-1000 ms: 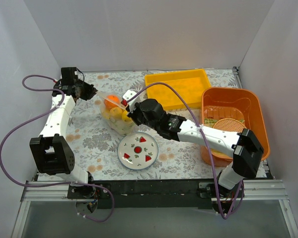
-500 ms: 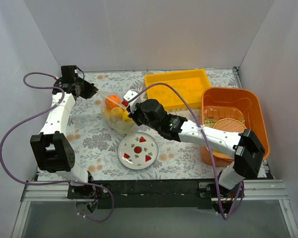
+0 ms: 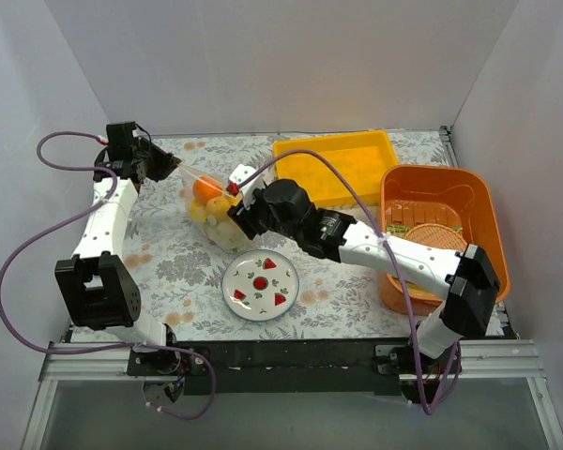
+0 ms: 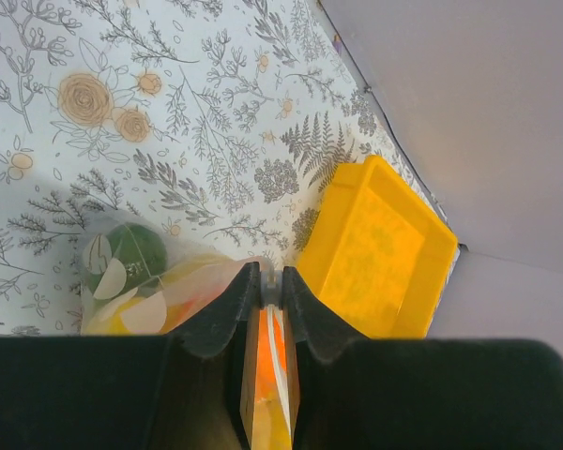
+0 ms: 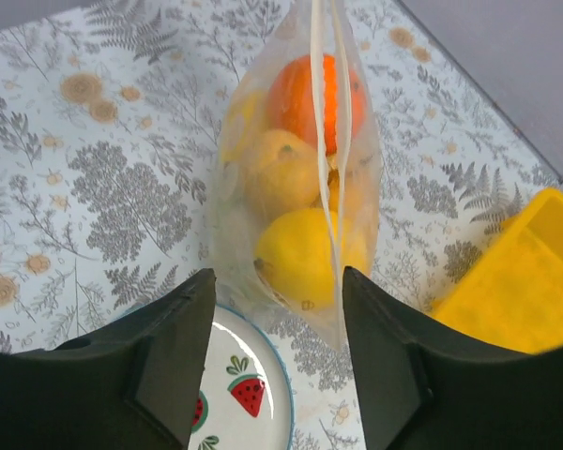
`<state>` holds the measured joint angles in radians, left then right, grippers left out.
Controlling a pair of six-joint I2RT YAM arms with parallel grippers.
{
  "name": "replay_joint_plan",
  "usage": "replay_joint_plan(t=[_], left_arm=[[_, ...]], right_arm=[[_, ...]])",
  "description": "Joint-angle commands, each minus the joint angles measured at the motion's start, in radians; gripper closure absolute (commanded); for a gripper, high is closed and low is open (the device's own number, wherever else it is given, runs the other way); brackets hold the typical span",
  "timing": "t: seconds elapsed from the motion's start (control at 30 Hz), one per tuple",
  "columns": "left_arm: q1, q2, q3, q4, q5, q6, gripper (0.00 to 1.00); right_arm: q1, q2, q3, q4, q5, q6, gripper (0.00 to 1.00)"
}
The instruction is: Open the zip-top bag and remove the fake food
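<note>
The clear zip-top bag (image 3: 209, 204) lies on the flowered cloth just behind the white plate. It holds fake food: a round orange fruit (image 5: 314, 89) and yellow lemons (image 5: 300, 253), with something green (image 4: 131, 253) also inside. My left gripper (image 3: 169, 169) is shut on the bag's zip strip (image 4: 270, 281) at its far left end and holds that edge raised. My right gripper (image 5: 280, 314) stands open at the bag's near end. Its fingers (image 5: 169, 356) stand to either side of the bag's tip without touching it. In the top view the right gripper (image 3: 233, 211) sits right of the bag.
A white plate (image 3: 260, 284) with red fruit motifs lies just in front of the bag. A yellow tray (image 3: 338, 167) stands at the back right. An orange basket (image 3: 441, 225) sits at the far right under the right arm. Grey walls close in three sides.
My right gripper has opened and let go of the bag. The left gripper, still shut on the zip strip, has risen a little, and the bag has shifted slightly to the left.
</note>
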<state>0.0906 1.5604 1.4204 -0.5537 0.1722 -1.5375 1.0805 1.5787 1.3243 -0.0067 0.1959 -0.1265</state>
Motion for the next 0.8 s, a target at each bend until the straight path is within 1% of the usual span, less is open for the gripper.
replay_joint_plan(t=[0.0,0.13,0.2,0.23,0.27,0.33,0.43,0.6,0.67,0.77], left_arm=[[0.012,-0.102,-0.037,0.078,0.035,0.054,1.0],[0.005,-0.126,-0.066,0.09,0.036,0.065,1.0],[0.001,-0.134,-0.075,0.09,0.052,0.07,1.0],[0.0,-0.135,-0.077,0.097,0.055,0.071,1.0],[-0.003,-0.137,-0.083,0.097,0.056,0.074,1.0],[-0.006,-0.143,-0.087,0.103,0.061,0.079,1.0],[-0.017,-0.146,-0.089,0.104,0.062,0.096,1.0],[-0.032,-0.152,-0.094,0.121,0.079,0.12,1.0],[-0.038,-0.152,-0.094,0.13,0.087,0.126,1.0],[-0.049,-0.152,-0.087,0.136,0.092,0.142,1.0]], right_arm=[[0.002,0.033,0.163,-0.051,-0.049,0.025,0.34],[-0.001,0.089,0.286,-0.096,-0.035,0.031,0.32],[-0.013,0.153,0.398,-0.152,-0.017,0.033,0.32],[-0.02,0.18,0.448,-0.177,-0.019,0.033,0.34],[-0.03,0.207,0.513,-0.196,-0.036,0.031,0.4],[-0.068,0.273,0.565,-0.229,-0.061,0.028,0.44],[-0.132,0.328,0.621,-0.233,-0.142,0.045,0.45],[-0.249,0.424,0.702,-0.233,-0.332,0.083,0.45],[-0.272,0.446,0.724,-0.23,-0.392,0.076,0.44],[-0.306,0.484,0.736,-0.236,-0.424,0.054,0.44]])
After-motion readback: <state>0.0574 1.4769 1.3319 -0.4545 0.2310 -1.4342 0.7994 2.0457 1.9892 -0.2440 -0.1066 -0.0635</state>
